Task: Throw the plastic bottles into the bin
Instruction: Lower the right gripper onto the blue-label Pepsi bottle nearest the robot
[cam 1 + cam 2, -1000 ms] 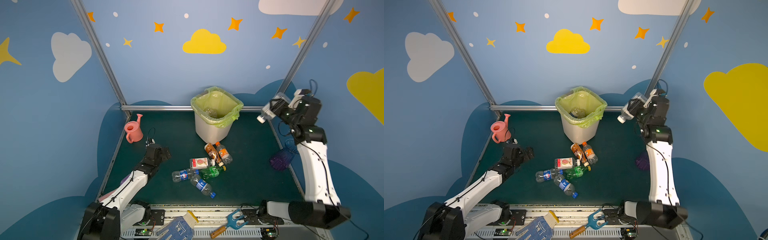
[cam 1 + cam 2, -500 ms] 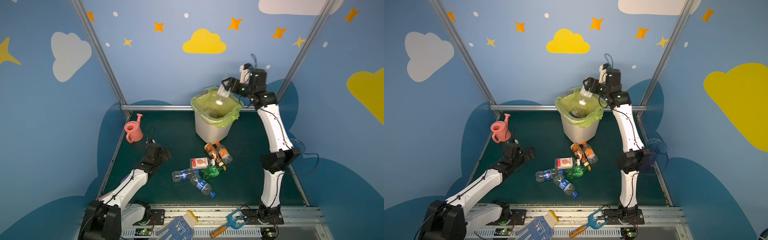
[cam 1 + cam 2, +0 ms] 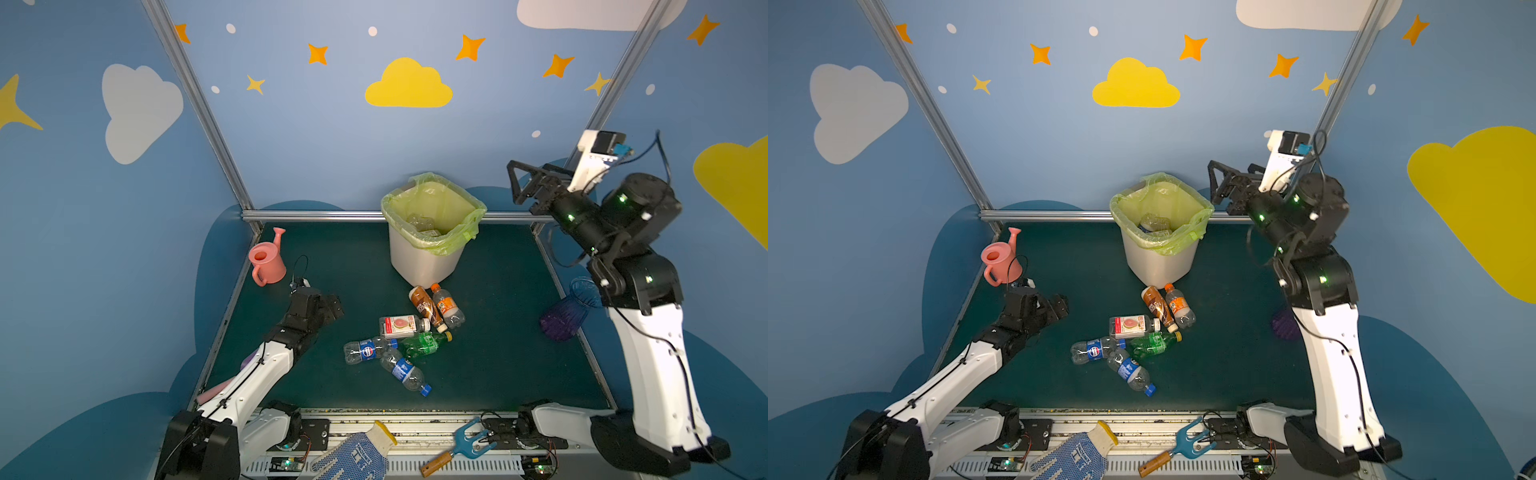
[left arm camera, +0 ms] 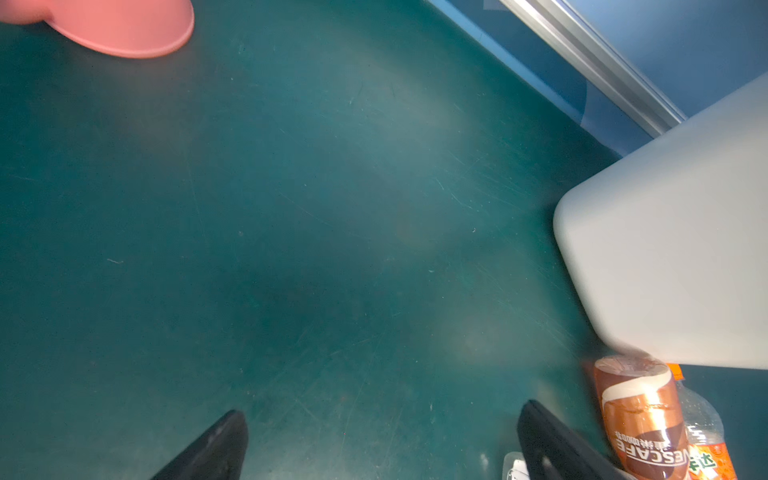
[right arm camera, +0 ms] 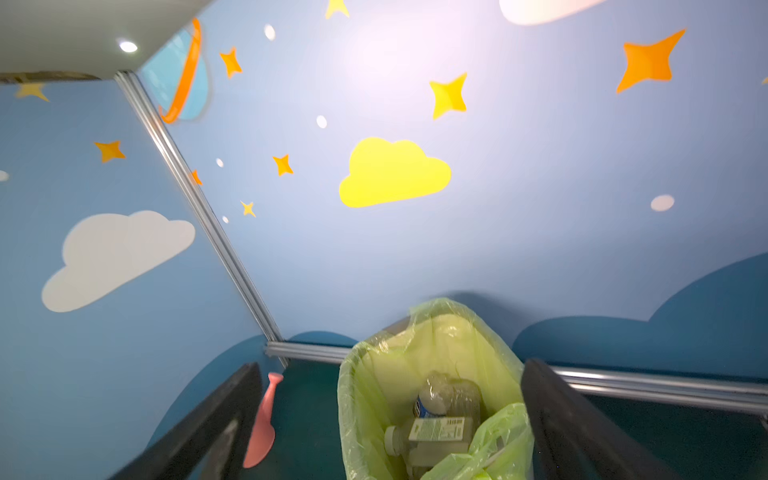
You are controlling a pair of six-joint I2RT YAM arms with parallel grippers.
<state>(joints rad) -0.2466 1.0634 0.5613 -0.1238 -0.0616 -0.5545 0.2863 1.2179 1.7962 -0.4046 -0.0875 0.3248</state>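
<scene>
The white bin point(image 3: 419, 262) point(image 3: 1158, 262) with its yellow-green bag stands at the back middle of the green mat. Clear plastic bottles point(image 5: 444, 415) lie inside it. Several more bottles lie in a cluster in front of the bin: a brown one point(image 3: 424, 307), an orange-labelled one point(image 3: 446, 306), a red-and-white-labelled one point(image 3: 401, 326), a green one point(image 3: 424, 344) and two blue-labelled ones point(image 3: 368, 351). My right gripper point(image 3: 515, 183) point(image 5: 392, 365) hangs open and empty, high up to the right of the bin's rim. My left gripper point(image 3: 332, 309) point(image 4: 384, 411) is open and empty low over bare mat, left of the cluster.
A pink watering can point(image 3: 266, 262) stands at the back left. A blue-purple ribbed vase point(image 3: 565, 316) leans at the mat's right edge beside my right arm. A glove point(image 3: 357, 453) and a blue hand rake point(image 3: 469, 444) lie on the front rail.
My right arm carried a clear bottle over the bin, opened its jaws and swung back to the right; its jaws are now empty. The left arm has not moved.
</scene>
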